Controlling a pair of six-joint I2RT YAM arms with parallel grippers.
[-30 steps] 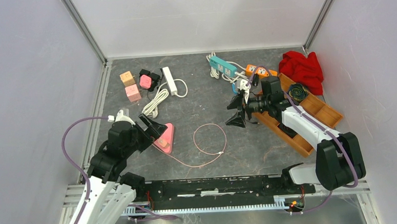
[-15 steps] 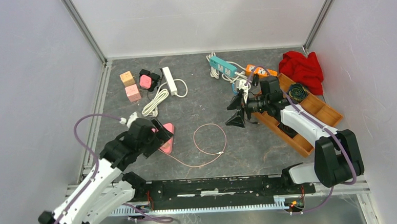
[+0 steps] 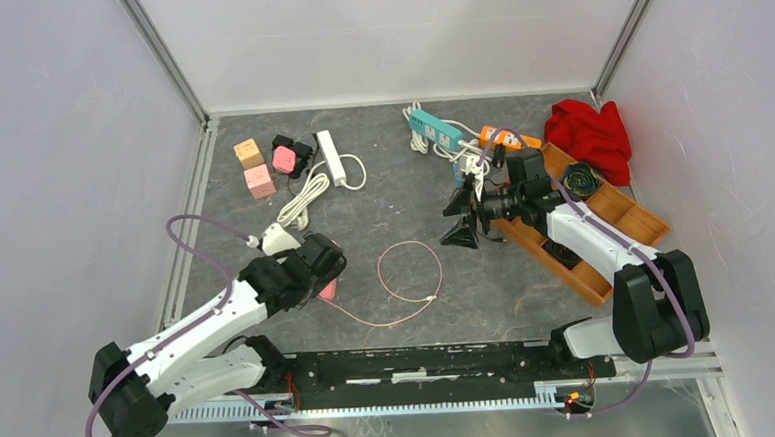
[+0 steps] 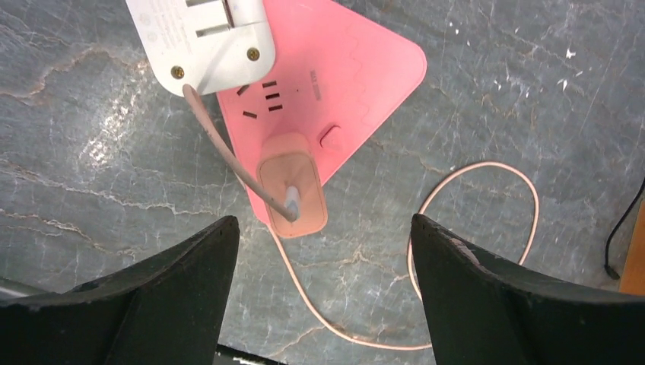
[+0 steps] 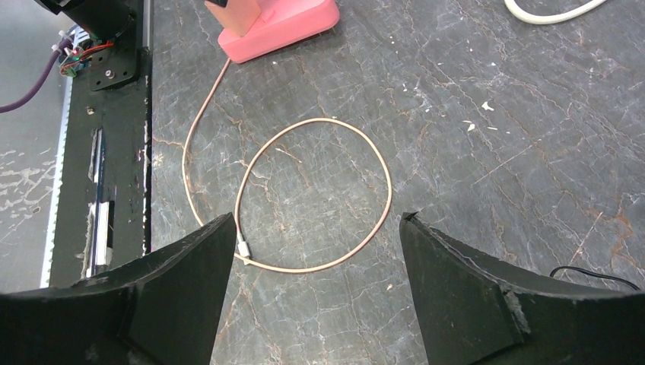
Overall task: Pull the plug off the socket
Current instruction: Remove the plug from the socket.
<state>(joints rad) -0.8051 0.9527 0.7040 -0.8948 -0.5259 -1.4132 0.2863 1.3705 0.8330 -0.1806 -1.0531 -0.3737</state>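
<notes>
Left jaws: hung released over plug (image 4: 292,185), not touching
Plug: sat in pink socket (image 4: 357,68)
Right jaws: hung released above cable loop (image 5: 389,186)

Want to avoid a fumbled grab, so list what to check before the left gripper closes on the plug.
1. Left gripper open wide enough to straddle the plug: ok.
2. Pink plug seated in the pink triangular socket: ok, not yet pulled.
3. Plug lying between the fingers: ok, slightly nearer one finger.
4. Fingers low enough to clamp its sides: not yet.
5. Pink cable lying loose on the table: ok.
6. Right gripper open and well away from the socket: ok.
</notes>
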